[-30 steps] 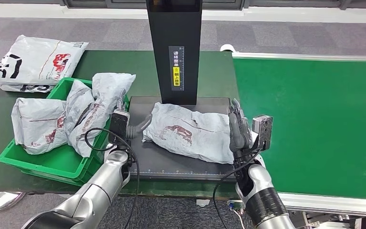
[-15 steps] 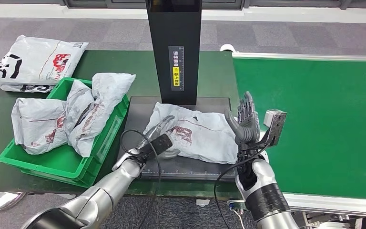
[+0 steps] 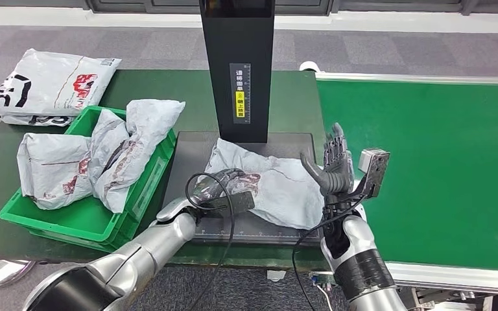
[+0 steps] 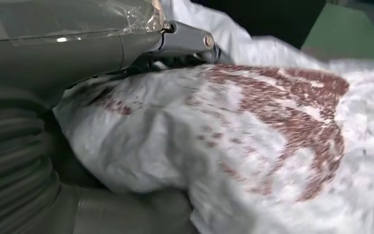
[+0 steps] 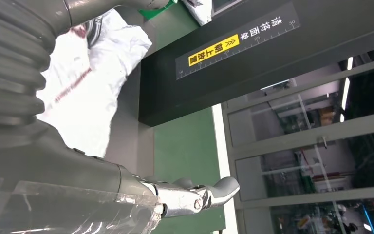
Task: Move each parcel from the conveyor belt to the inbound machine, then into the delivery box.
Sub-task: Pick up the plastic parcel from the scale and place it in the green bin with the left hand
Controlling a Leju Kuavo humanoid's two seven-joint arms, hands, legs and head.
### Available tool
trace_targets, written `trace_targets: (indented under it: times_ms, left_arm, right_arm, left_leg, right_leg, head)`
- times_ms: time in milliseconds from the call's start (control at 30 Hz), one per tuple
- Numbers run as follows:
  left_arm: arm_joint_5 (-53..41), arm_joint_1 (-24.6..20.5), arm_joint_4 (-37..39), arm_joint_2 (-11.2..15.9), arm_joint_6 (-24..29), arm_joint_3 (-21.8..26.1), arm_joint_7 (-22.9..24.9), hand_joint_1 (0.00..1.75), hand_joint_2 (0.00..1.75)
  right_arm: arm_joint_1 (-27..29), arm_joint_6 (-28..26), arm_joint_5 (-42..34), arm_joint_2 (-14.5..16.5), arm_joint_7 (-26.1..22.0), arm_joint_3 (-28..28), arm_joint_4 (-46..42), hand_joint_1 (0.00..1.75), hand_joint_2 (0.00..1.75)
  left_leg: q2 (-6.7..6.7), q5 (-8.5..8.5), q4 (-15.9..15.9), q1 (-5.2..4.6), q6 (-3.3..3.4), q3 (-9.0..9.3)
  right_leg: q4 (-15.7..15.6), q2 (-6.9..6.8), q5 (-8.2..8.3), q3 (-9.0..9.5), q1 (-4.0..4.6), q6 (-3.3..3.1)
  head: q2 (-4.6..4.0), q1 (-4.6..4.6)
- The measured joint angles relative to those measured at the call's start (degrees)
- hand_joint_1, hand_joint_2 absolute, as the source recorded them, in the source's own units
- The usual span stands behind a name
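Observation:
A crumpled white parcel (image 3: 279, 184) with a red print lies on the dark scale plate (image 3: 188, 162) of the inbound machine. My left hand (image 3: 224, 189) grips its left end, which is bunched up under the curled fingers. In the left wrist view the parcel (image 4: 272, 146) sits between the thumb and the fingers of that hand (image 4: 68, 44). My right hand (image 3: 332, 170) stands upright and open just off the parcel's right edge, holding nothing. In the right wrist view that hand (image 5: 53, 161) is in front of the parcel (image 5: 92, 92).
The machine's black column (image 3: 237, 65) rises right behind the parcel. A green delivery box (image 3: 71, 223) at the left holds several white parcels. Another parcel (image 3: 45, 84) lies on the table at the far left. The green conveyor belt (image 3: 428, 162) runs along the right.
My left hand has come from the plate's left edge onto the parcel and closed on its left end, bunching it rightward. My right hand has stayed open beside the parcel's right end.

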Motion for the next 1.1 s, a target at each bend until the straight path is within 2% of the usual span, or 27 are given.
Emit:
trace_targets:
  times_ms: [267, 500, 600, 700, 800, 900, 1033, 1100]
  left_arm:
    - [1.22, -0.79, 0.23, 0.07, 4.53, 0.2, -0.27, 1.75, 1.75]
    - [5.02, -0.78, -0.17, 0.08, 6.7, 3.96, -4.4, 1.75, 1.75]
    - [7.43, -0.57, -1.97, 0.08, 10.03, 6.09, -8.65, 1.75, 1.75]
    - [8.56, -0.46, -8.37, 0.53, 14.74, 9.34, -11.37, 1.75, 1.75]
    - [3.28, -0.61, -18.87, 2.28, 19.42, 11.45, -7.29, 1.75, 1.75]
    - [-1.57, -0.98, -27.1, 4.12, 21.9, 13.15, -4.12, 1.75, 1.75]
    - [-4.25, -0.87, -32.39, 5.42, 23.81, 14.55, -3.76, 1.75, 1.75]
    - [-10.17, -0.48, -34.43, 5.57, 25.97, 16.08, -4.84, 1.75, 1.75]
  right_arm:
    - [1.05, -0.08, -0.07, 0.0, 0.02, -0.07, -1.27, 0.0, 1.75]
    - [1.66, -0.34, -0.2, 0.0, 0.04, -0.3, -1.74, 0.0, 1.75]
    - [1.97, -0.73, -0.37, 0.0, 0.02, -0.58, -1.96, 0.0, 1.75]
    - [2.59, -1.29, -0.68, -0.02, -0.26, -0.91, -2.29, 0.0, 1.75]
    - [3.36, -1.44, -0.97, -0.03, -0.79, -1.05, -2.76, 0.0, 1.75]
    - [3.72, -1.48, -1.03, -0.08, -0.95, -1.2, -3.1, 0.0, 1.75]
    - [3.73, -1.48, -1.04, -0.09, -0.95, -1.22, -3.18, 0.0, 1.75]
    - [3.7, -1.62, -1.22, -0.1, -0.96, -1.22, -3.17, 0.0, 1.75]
  left_leg:
    - [0.04, 0.03, 0.0, 0.0, -0.04, 0.07]
    - [0.03, 0.05, 0.0, 0.01, -0.07, 0.04]
    - [0.03, 0.06, 0.0, 0.01, -0.07, -0.03]
    - [0.01, 0.07, 0.0, 0.02, -0.05, -0.1]
    - [0.05, 0.07, 0.0, 0.02, -0.05, -0.12]
    - [0.06, 0.07, -0.01, 0.02, -0.06, -0.11]
    - [0.04, 0.07, -0.01, 0.03, -0.06, -0.14]
    - [0.04, 0.07, -0.01, 0.04, -0.06, -0.16]
  right_leg:
    - [0.01, 0.01, 0.04, 0.01, 0.05, -0.06]
    - [0.01, 0.03, 0.04, -0.02, 0.05, -0.06]
    - [0.01, 0.02, 0.05, -0.07, 0.05, -0.06]
    - [0.01, 0.01, 0.05, -0.11, 0.05, -0.06]
    - [0.02, 0.03, 0.07, -0.15, 0.06, -0.08]
    - [0.02, 0.05, 0.07, -0.17, 0.07, -0.09]
    - [0.02, 0.03, 0.06, -0.16, 0.09, -0.09]
    - [0.02, 0.04, 0.06, -0.16, 0.09, -0.09]
  head:
    - [0.0, -0.01]
    - [0.0, 0.0]
    - [0.0, 0.0]
    - [0.0, 0.0]
    - [0.0, 0.0]
    - [0.0, 0.0]
    - [0.0, 0.0]
    - [0.0, 0.0]
